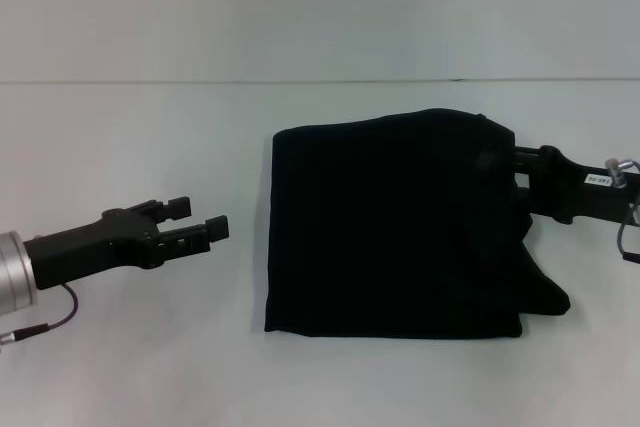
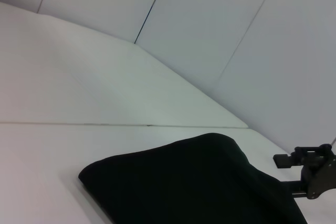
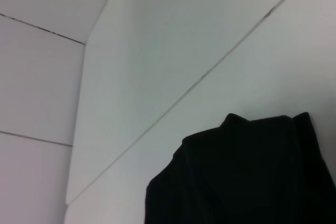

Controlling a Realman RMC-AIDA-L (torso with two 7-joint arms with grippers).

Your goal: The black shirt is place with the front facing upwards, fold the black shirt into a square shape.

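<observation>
Head view: our left pincer [image 1: 200, 222] is hanging wide open, well apart from the black shirt [image 1: 395, 227], which is lying folded on the worktop [image 1: 140, 137]. Our right pincer [image 1: 515, 169] is touching its edge; we cannot tell its grip. Left wrist view: that right pincer [image 2: 294, 174] is showing beside the shirt. Right wrist view: shirt only.

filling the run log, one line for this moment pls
shirt: folded, near-square, on table | left pincer: open, clear of shirt | right pincer: at shirt's far right edge

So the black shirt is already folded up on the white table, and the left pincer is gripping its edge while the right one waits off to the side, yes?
Not quite: the sides are swapped. In the head view the right pincer is at the folded black shirt, at its far right edge, while the left pincer waits open off to the side, clear of the cloth. The shirt is indeed folded on the white table.
</observation>
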